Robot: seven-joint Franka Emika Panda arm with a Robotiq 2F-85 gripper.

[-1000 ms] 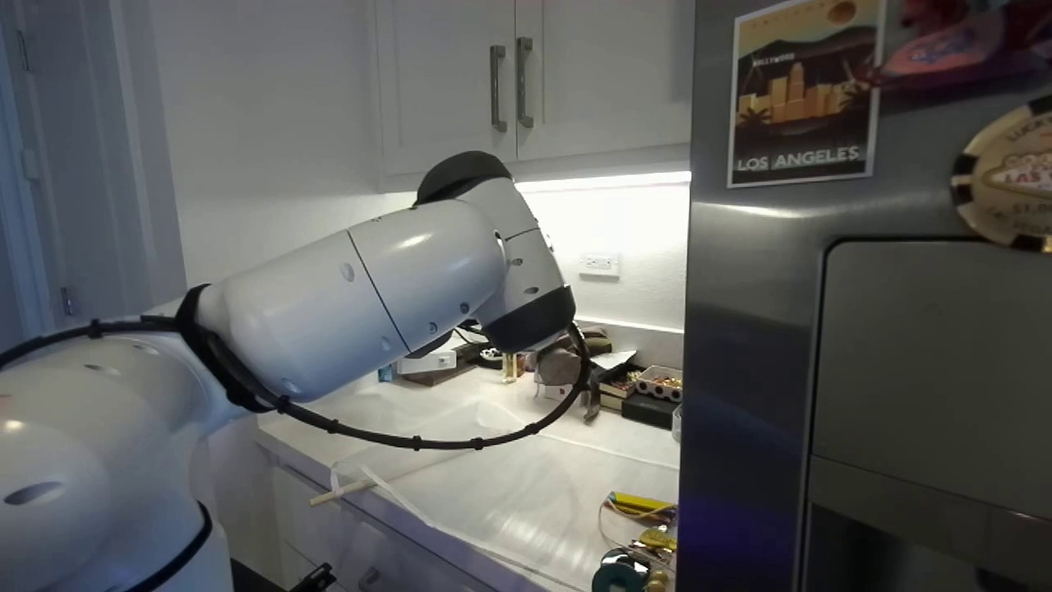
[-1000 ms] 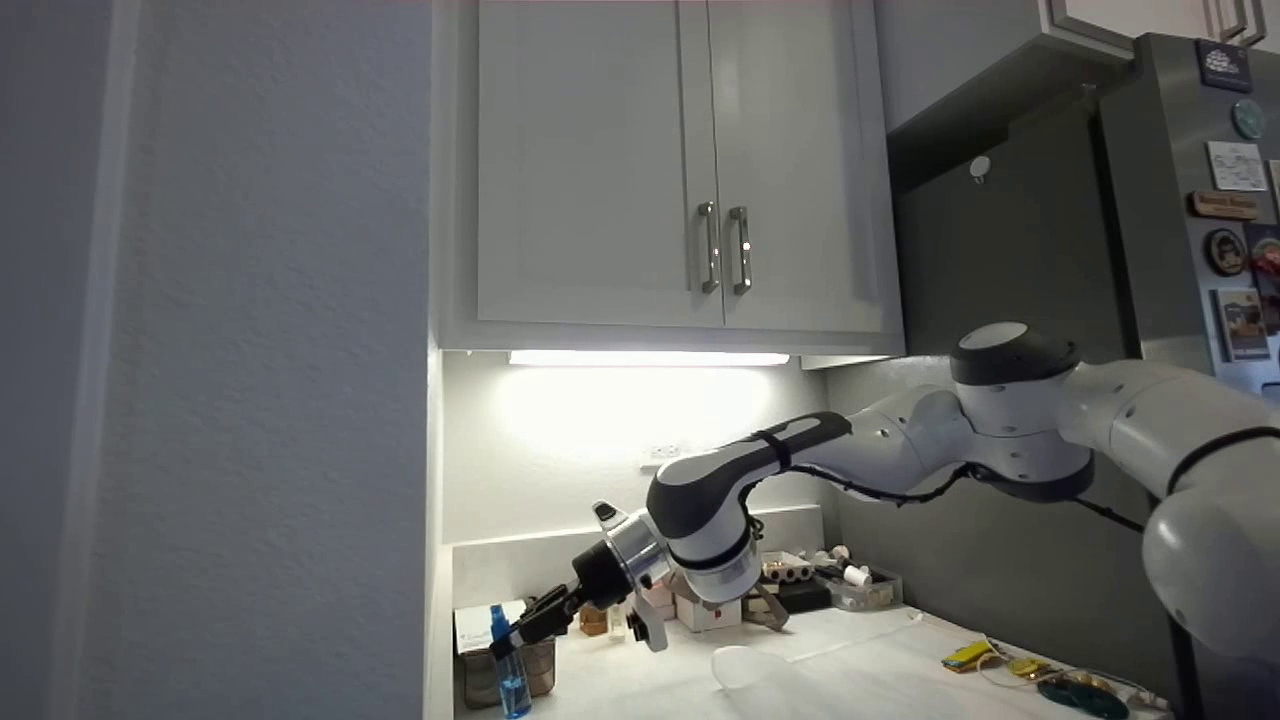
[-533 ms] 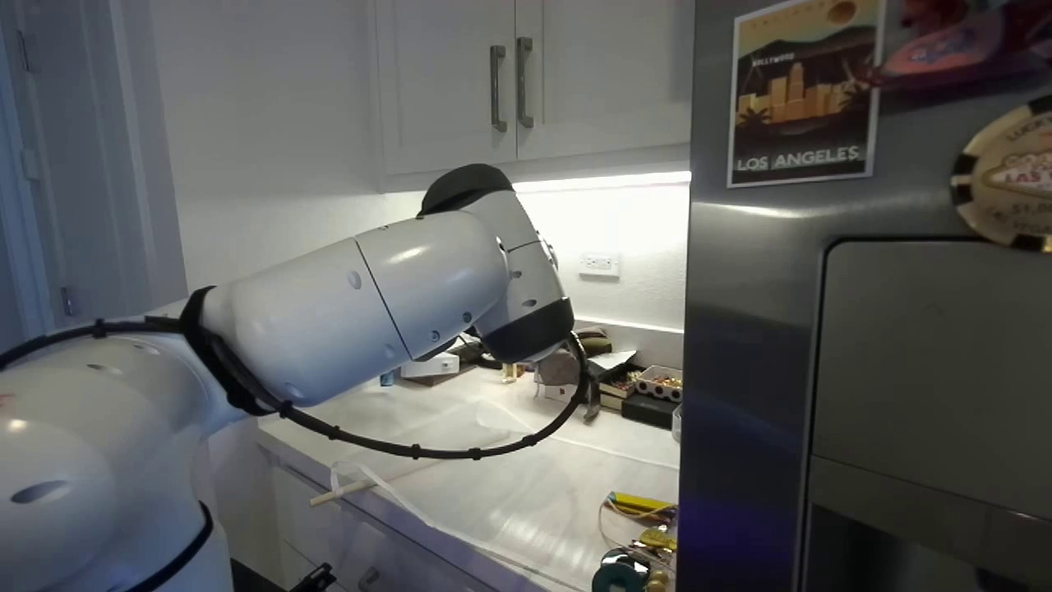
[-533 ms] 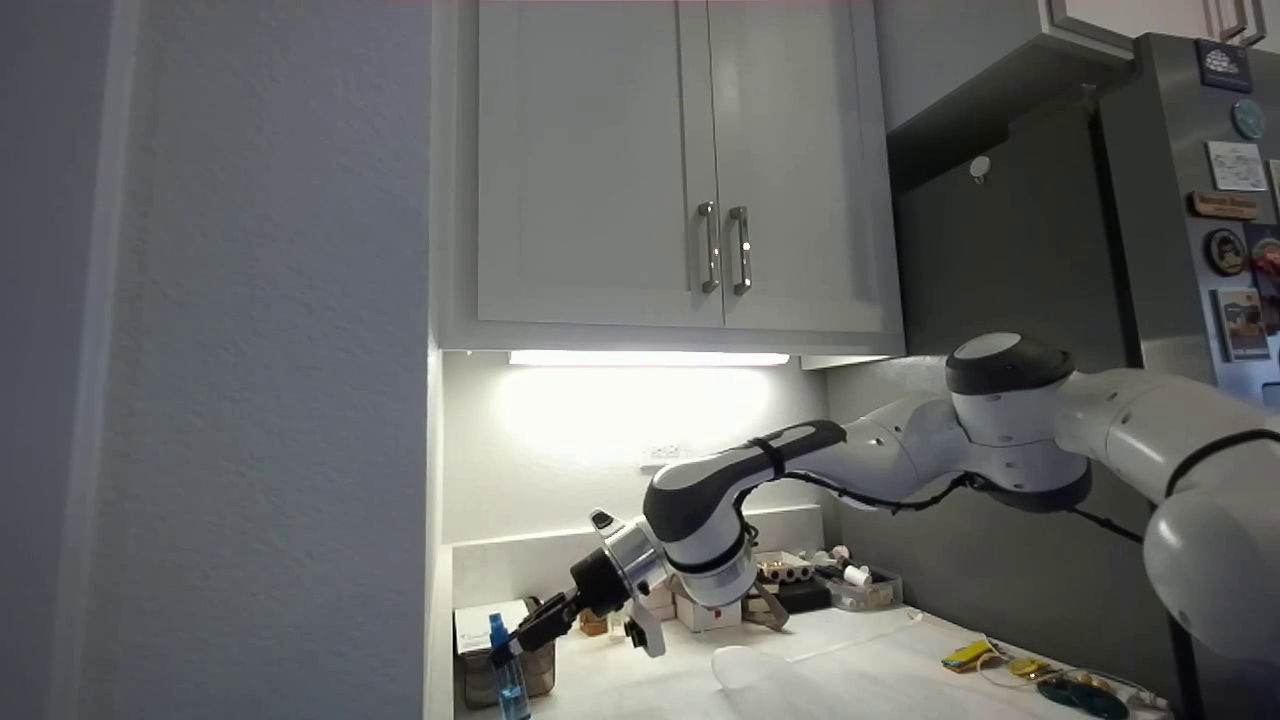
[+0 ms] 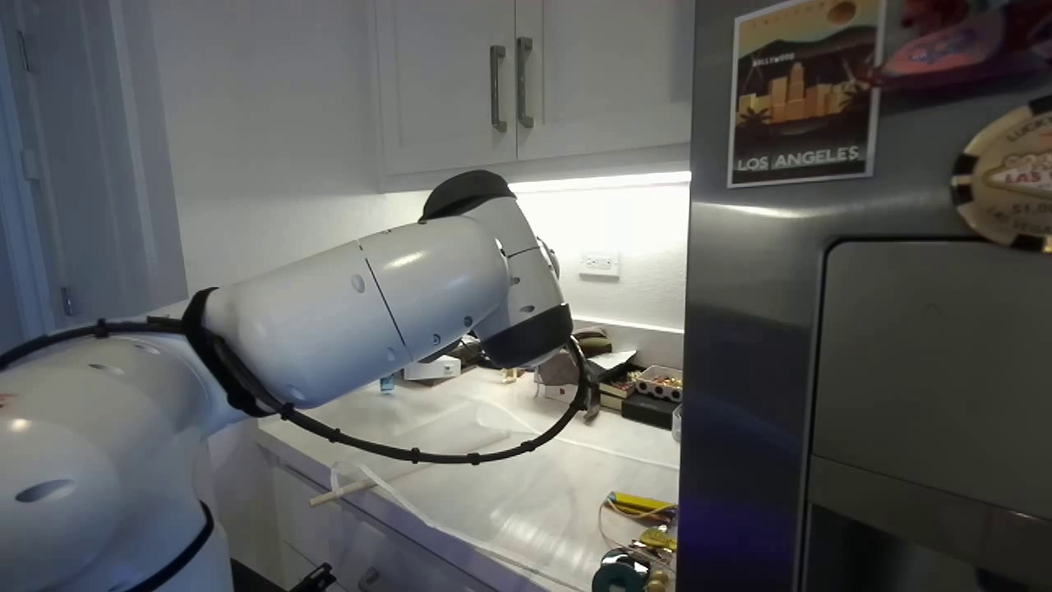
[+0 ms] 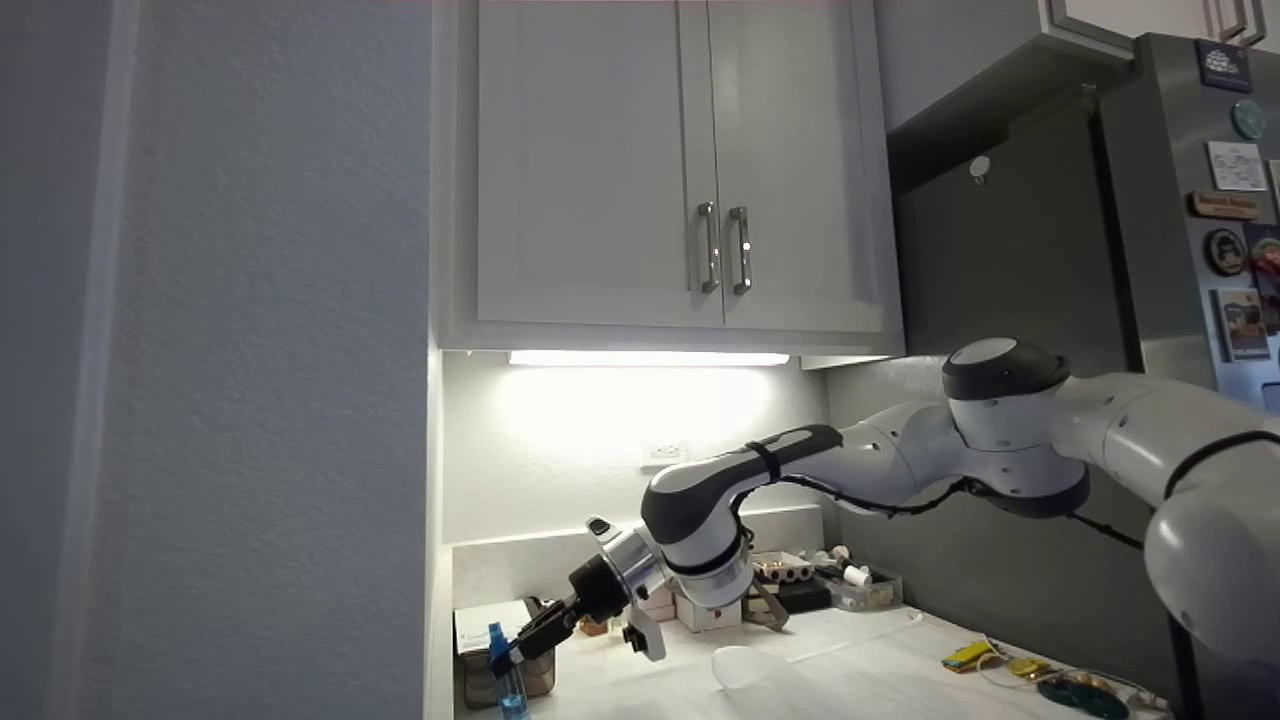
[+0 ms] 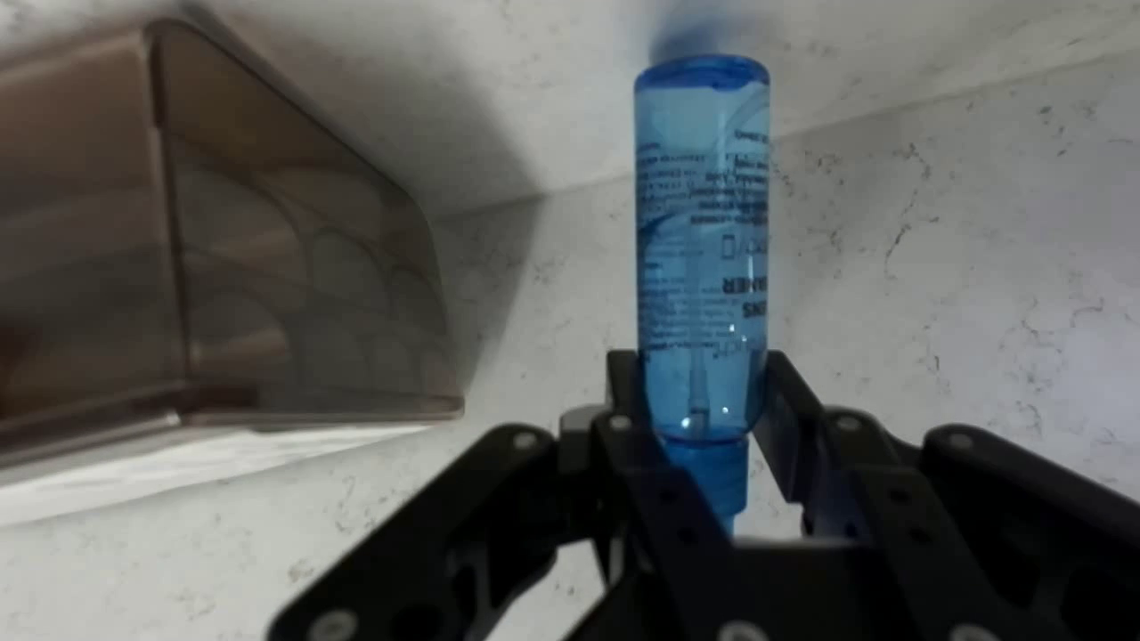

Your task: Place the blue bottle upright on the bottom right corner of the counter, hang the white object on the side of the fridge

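My gripper (image 7: 704,392) is shut on the slender blue bottle (image 7: 702,223), one finger on each side just below its neck. In an exterior view the gripper (image 6: 506,662) is left of centre, and the bottle (image 6: 514,703) leans slightly, its base cut off by the frame edge. Whether the base touches the counter (image 6: 640,665) cannot be told. The white object (image 5: 534,485), a thin see-through sheet with a wooden rod (image 5: 349,492), lies spread over the counter towards the fridge (image 5: 756,345). The fridge's side (image 6: 1010,270) carries a small round white hook.
A brown see-through container (image 7: 303,294) stands close beside the bottle. Boxes, a black case (image 5: 649,409) and a clear bin (image 6: 870,592) line the back. A yellow item (image 6: 968,656) with cords lies near the fridge. Cabinets (image 6: 600,170) hang above.
The arm has come down a little, carrying the blue bottle lower. The grip on the bottle looks the same, and the white object has not moved.
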